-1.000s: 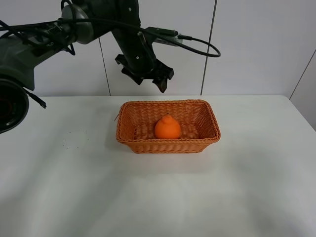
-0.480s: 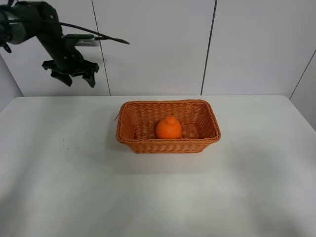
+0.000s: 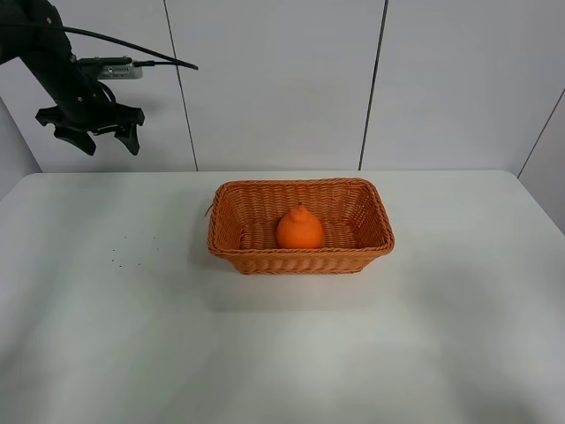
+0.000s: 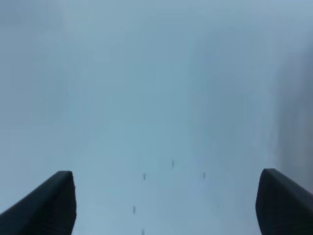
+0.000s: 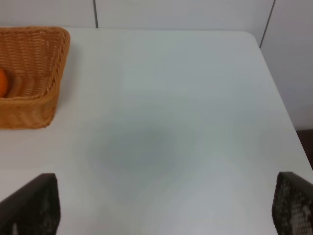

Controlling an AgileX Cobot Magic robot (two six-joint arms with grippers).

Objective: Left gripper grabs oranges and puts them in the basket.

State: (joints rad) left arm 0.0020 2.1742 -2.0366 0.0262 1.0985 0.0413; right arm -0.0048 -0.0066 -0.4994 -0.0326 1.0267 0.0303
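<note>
The orange (image 3: 299, 228) sits upright inside the wicker basket (image 3: 231, 245) at the middle of the white table. My left gripper (image 3: 91, 140) is open and empty, high above the table's far left, well away from the basket. In the left wrist view its two dark fingertips (image 4: 46, 203) stand wide apart over blurred white table. In the right wrist view the right gripper (image 5: 164, 208) is open with nothing between its fingertips. The basket's corner (image 5: 46, 63) and a sliver of the orange (image 5: 3, 83) show at that view's edge.
The white table (image 3: 132, 336) has a few small dark specks (image 3: 132, 247) left of the basket. White wall panels stand behind. The table's right edge (image 5: 281, 98) shows in the right wrist view.
My left arm has swung from above the basket's back rim far to the left and stays open. The orange and basket have not moved.
</note>
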